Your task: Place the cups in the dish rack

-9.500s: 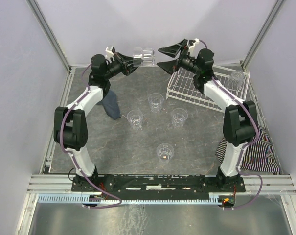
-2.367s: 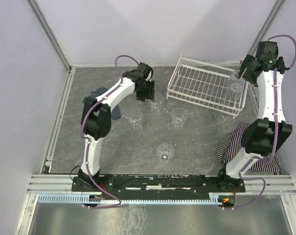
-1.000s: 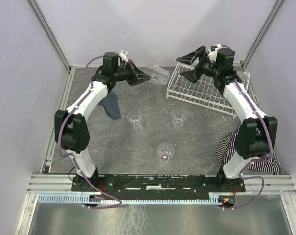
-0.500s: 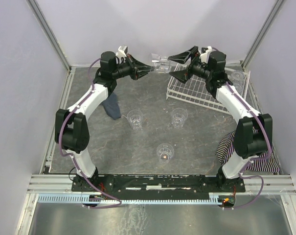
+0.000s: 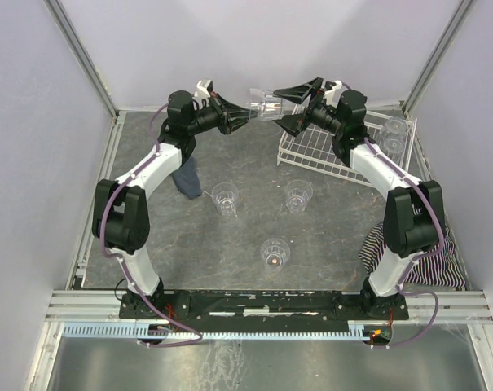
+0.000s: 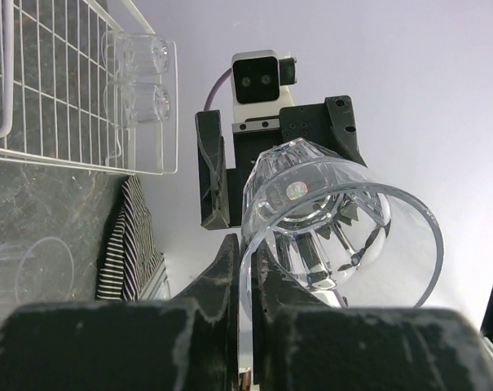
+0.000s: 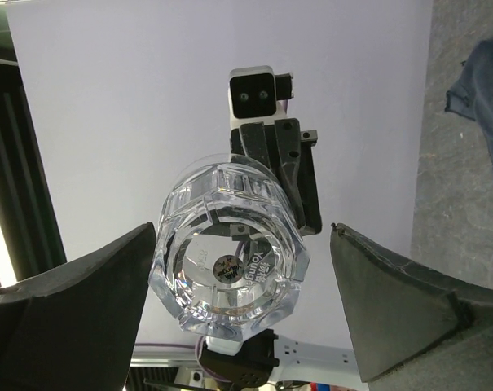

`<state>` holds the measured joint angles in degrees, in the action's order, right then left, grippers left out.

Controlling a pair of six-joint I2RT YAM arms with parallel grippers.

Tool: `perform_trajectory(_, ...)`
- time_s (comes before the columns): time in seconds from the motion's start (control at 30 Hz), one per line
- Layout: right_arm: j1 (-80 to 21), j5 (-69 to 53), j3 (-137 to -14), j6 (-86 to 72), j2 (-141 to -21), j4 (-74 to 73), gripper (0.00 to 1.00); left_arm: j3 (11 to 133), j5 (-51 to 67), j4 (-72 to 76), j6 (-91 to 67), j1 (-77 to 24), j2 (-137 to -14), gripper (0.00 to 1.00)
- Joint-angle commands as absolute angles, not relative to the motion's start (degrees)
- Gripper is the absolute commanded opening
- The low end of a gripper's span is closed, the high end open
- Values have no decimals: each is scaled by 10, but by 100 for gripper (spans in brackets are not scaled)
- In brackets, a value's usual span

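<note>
One clear faceted plastic tumbler (image 5: 266, 106) hangs sideways in mid-air, just off the white wire dish rack (image 5: 332, 156). Left gripper (image 5: 246, 115) pinches its rim. Right gripper (image 5: 279, 107) stands wide, flanking its base. Two rack tumblers (image 5: 395, 129) stand at the rack's right end; three loose tumblers (image 5: 225, 198) on the grey table (image 5: 148, 236).

A cup (image 6: 22, 273) is cut off at the left edge of my left wrist view. My right arm (image 5: 407, 218) seems to hide part of the striped cloth (image 5: 442, 257).

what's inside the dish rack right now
Two clear cups at the dish rack's right end; elsewhere bare wire. The right arm hides a strip of it.
</note>
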<state>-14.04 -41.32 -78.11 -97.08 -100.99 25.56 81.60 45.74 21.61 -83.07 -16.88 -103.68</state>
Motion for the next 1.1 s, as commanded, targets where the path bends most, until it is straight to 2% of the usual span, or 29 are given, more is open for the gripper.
perform_trajectory(0.0, -153, -423, -773, -1005, -1015, 323, 91, 818, 475, 296, -870, -175, -1031, 3)
perform_trajectory(0.1, -155, -424, -769, -1018, -1018, 340, 77, 811, 474, 304, -875, -175, -1031, 3)
perform_trajectory(0.13, -155, -425, -768, -1022, -1020, 345, 69, 811, 473, 307, -877, -175, -1032, 3)
perform_trajectory(0.23, -155, -428, -767, -1030, -1022, 350, 35, 810, 472, 308, -877, -175, -1034, 3)
perform_trajectory(0.27, -155, -430, -768, -1026, -1021, 343, 17, 808, 472, 307, -875, -175, -1036, 3)
perform_trajectory(0.3, -155, -430, -769, -1024, -1020, 341, 13, 807, 469, 306, -874, -175, -1036, 3)
perform_trajectory(0.37, -155, -430, -771, -1017, -1017, 330, 2, 808, 464, 292, -860, -174, -1037, 12)
perform_trajectory(0.47, -151, -428, -783, -978, -1006, 277, 1, 818, 450, 241, -817, -173, -1035, 32)
perform_trajectory(0.57, -140, -421, -803, -915, -993, 200, 1, 830, 441, 187, -775, -171, -1035, 47)
perform_trajectory(0.6, -133, -422, -811, -902, -992, 183, 1, 831, 440, 177, -765, -170, -1035, 55)
perform_trajectory(0.7, -108, -422, -828, -871, -991, 140, 1, 825, 432, 149, -739, -163, -1031, 60)
perform_trajectory(0.77, -84, -421, -849, -831, -991, 82, 1, 821, 427, 122, -709, -158, -1027, 67)
perform_trajectory(0.93, -34, -397, -939, -683, -1006, -105, 1, 823, 403, 19, -621, -145, -1019, 68)
perform_trajectory(1.07, -11, -326, -1049, -537, -1037, -279, 1, 833, 387, -49, -565, -140, -1022, 68)
